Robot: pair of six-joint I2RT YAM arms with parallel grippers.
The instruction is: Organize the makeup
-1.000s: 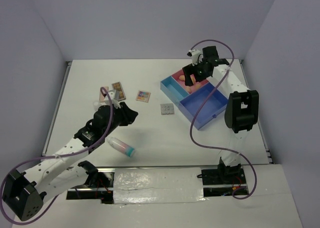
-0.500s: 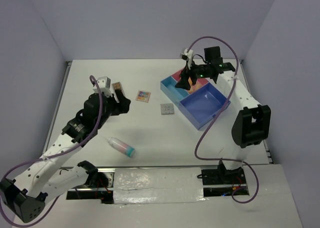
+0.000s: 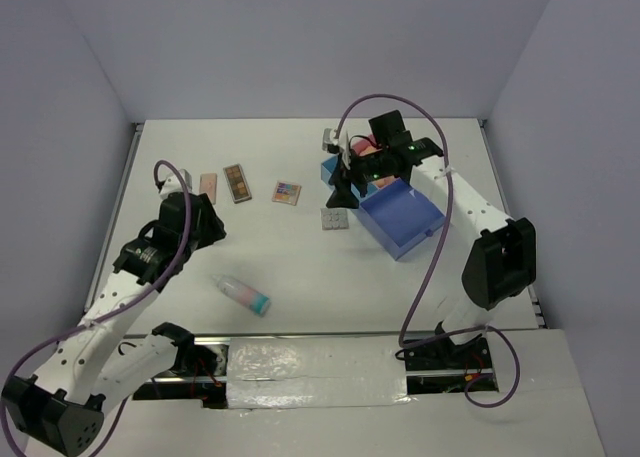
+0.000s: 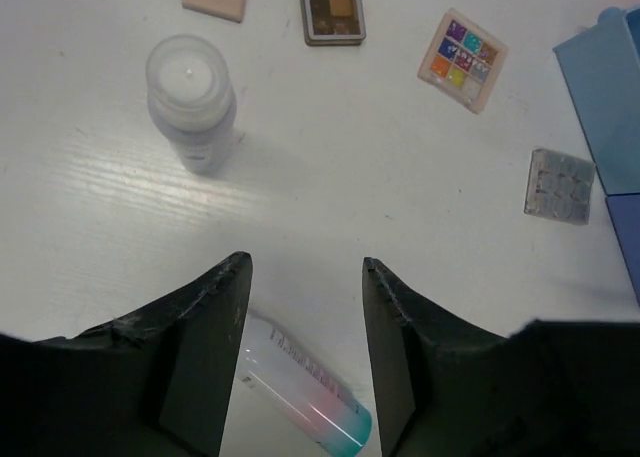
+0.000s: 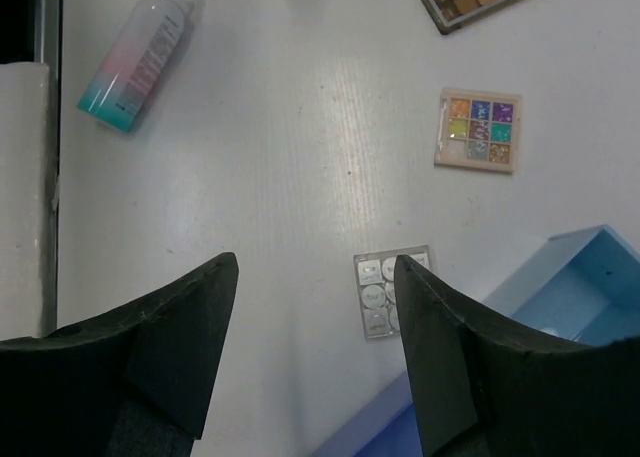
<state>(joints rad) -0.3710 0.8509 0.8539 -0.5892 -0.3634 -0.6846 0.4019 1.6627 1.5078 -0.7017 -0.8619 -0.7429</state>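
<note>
My left gripper (image 3: 205, 227) (image 4: 305, 277) is open and empty, held above the table. The pinkish teal-capped tube (image 4: 300, 392) (image 3: 243, 294) lies below it. The white bottle (image 4: 190, 102) stands upright ahead and to the left. The peach palette (image 3: 209, 185), brown palette (image 3: 236, 183) and multicoloured palette (image 3: 287, 192) lie further back. My right gripper (image 3: 342, 187) (image 5: 315, 277) is open and empty, hovering over the grey palette (image 5: 385, 292) (image 3: 334, 220) beside the tray. Sponges are partly in view in the tray's pink compartment.
The pink-and-blue compartmented tray (image 3: 405, 222) sits at the right, its blue corner showing in the right wrist view (image 5: 570, 297) and the left wrist view (image 4: 610, 97). The right arm covers part of the tray. Grey walls enclose the table.
The right gripper has moved left from over the tray to above the grey palette. The left arm has drawn back to the left, uncovering the peach and brown palettes.
</note>
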